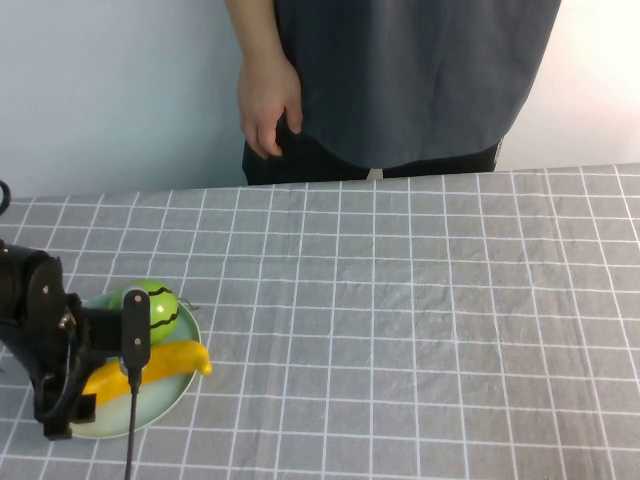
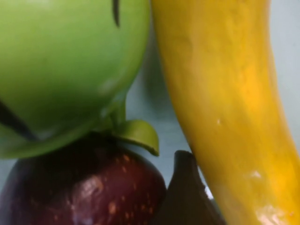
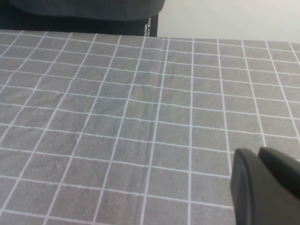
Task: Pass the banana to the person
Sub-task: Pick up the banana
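Observation:
The yellow-orange banana (image 1: 165, 362) lies on a pale green plate (image 1: 172, 403) at the table's near left. My left gripper (image 1: 128, 362) is low over the plate, down at the banana. In the left wrist view the banana (image 2: 225, 93) fills the right half of the frame; one dark finger (image 2: 187, 192) sits beside it with a thin gap, and the other finger is hidden behind the banana. The left gripper (image 2: 255, 197) is open around the banana. The person (image 1: 420, 80) stands at the far edge, hand (image 1: 268, 105) hanging down. My right gripper (image 3: 262, 164) is shut and empty above the cloth.
A green striped melon (image 1: 158, 303) lies on the plate beside the banana, and it also shows in the left wrist view (image 2: 65, 70). A dark red fruit (image 2: 84, 187) lies against it. A grey checked cloth (image 1: 420, 300) covers the table.

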Motion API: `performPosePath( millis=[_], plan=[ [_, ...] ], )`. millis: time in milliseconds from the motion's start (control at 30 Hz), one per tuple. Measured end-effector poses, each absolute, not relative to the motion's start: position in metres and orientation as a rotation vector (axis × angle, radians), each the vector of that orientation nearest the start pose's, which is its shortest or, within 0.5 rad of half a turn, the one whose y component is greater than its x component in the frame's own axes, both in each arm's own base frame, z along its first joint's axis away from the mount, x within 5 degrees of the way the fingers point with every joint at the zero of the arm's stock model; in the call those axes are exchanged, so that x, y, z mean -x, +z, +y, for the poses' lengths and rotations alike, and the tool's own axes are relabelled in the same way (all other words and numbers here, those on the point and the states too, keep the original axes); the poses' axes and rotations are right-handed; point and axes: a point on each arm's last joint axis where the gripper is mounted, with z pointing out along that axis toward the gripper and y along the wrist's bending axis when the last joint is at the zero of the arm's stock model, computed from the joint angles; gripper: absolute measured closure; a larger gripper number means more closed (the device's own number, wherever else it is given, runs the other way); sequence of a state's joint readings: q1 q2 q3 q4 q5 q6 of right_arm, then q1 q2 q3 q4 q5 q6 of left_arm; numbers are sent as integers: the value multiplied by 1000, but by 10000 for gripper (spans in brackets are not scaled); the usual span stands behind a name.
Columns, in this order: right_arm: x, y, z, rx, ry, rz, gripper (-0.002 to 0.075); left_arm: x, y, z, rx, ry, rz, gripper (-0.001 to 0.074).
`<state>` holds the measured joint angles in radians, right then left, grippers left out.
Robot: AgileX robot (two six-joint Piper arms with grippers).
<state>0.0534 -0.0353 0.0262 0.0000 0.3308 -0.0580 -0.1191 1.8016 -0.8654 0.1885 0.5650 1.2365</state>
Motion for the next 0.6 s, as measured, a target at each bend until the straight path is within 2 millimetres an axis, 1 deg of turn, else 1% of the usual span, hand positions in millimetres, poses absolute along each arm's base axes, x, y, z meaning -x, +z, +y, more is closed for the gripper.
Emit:
performPosePath(
  millis=[267,333,433,600],
  plan=[
    [-52,176,3,100,-3,1803,732,-302,118,-27,-2083,275,2220,294],
    [-52,176,3,100,-3,1803,732,-302,118,-27,-2076,274,2226,326],
    [-52,176,3,100,-3,1803,732,-301,118,-28,-2051,271,2246,421],
    [-52,176,3,100,-3,1803,732,-301,118,-27,-2045,265,2261,427]
  ],
)
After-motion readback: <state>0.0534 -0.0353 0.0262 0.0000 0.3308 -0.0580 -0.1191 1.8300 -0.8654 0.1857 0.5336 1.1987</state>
